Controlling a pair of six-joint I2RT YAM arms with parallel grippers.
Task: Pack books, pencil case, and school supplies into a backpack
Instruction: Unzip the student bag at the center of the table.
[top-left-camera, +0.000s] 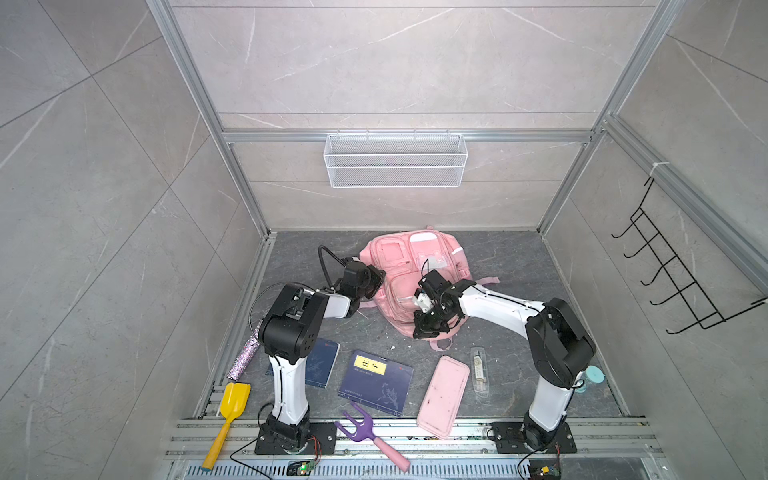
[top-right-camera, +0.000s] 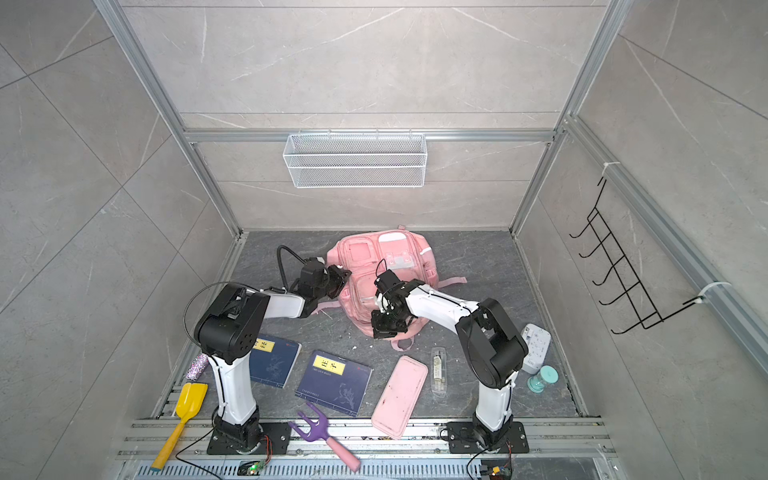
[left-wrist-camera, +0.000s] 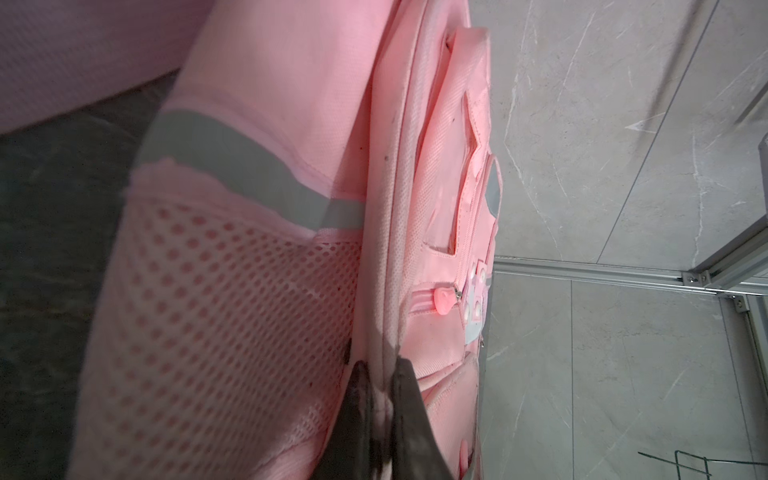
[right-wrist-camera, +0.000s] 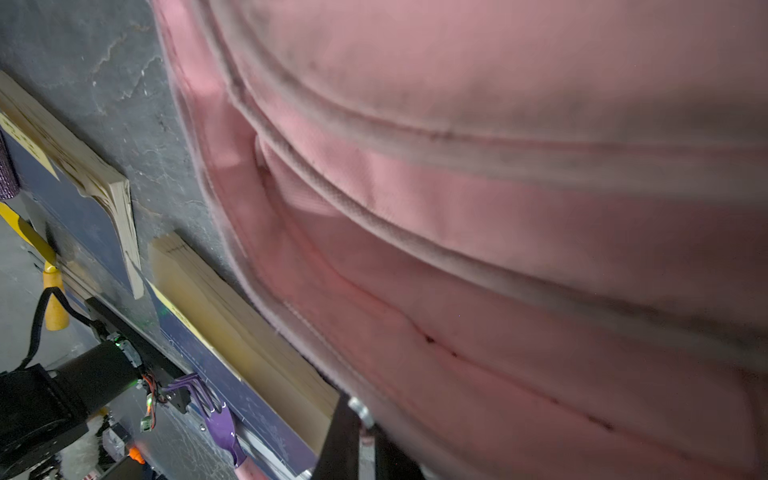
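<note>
Left wrist view, lower centre: left gripper pinches the backpack seam; right gripper clamps its edge. Soft, floppy; likely best held by seams.

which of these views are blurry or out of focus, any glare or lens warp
Right wrist view: backpack soft and dim up close, books sharper. Left wrist view: mesh beside the left fingers blurs, farther wall crisp. In both top views: frame posts splay with wide-angle perspective, wire basket near washed out.

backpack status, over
Left gripper jaws pinching backpack side seam; right gripper shut on its zipper. Books, pencil case, clear packet unpacked. Purple fork beside books.
</note>
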